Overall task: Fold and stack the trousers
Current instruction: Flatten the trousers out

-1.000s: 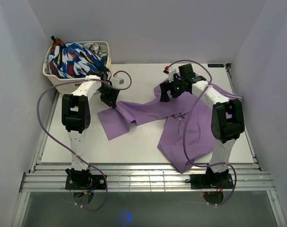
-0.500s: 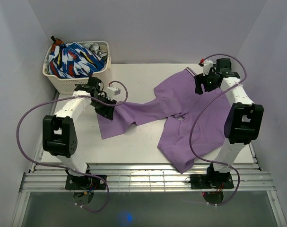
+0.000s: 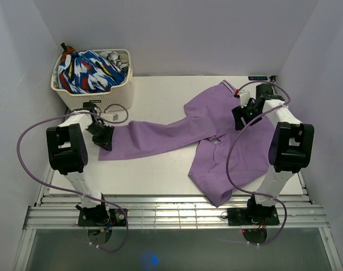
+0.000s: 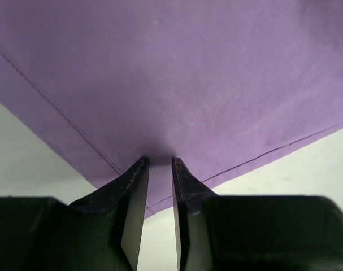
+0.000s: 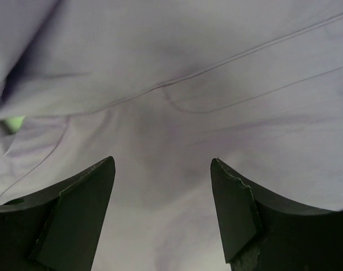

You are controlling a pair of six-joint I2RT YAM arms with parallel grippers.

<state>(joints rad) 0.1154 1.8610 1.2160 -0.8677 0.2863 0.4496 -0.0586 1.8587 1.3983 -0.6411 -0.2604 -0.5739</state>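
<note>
Top external view first: where do the trousers [image 3: 177, 132] lie?

Spread on the white surface [image 3: 160, 175], not yet folded. One leg runs flat to the left, the other comes down to the near edge, and the waist sits at the far right.

And the left gripper [image 3: 103, 138]?

Opening at the hem corner of the left-running leg, letting go of it. The left wrist view shows cloth flat beneath jaws that are almost together.

The right gripper [image 3: 242, 117]?

Released. Its fingers stand wide apart over the waist area, with a seam and what looks like a pocket line below them and nothing caught between. I cannot tell whether they touch the cloth.

So which step is this?

I judge it the laying-out, before any fold: the left leg looks drawn out straight, while the near leg is rumpled where the two legs meet.

What does the next move call for?

Probably the right gripper lowering and closing on the waistband. The near leg wants smoothing too, or a fold would trap creases. The basket [image 3: 69, 100] of clothes stands near the left arm, so that arm should keep clear of it
</note>
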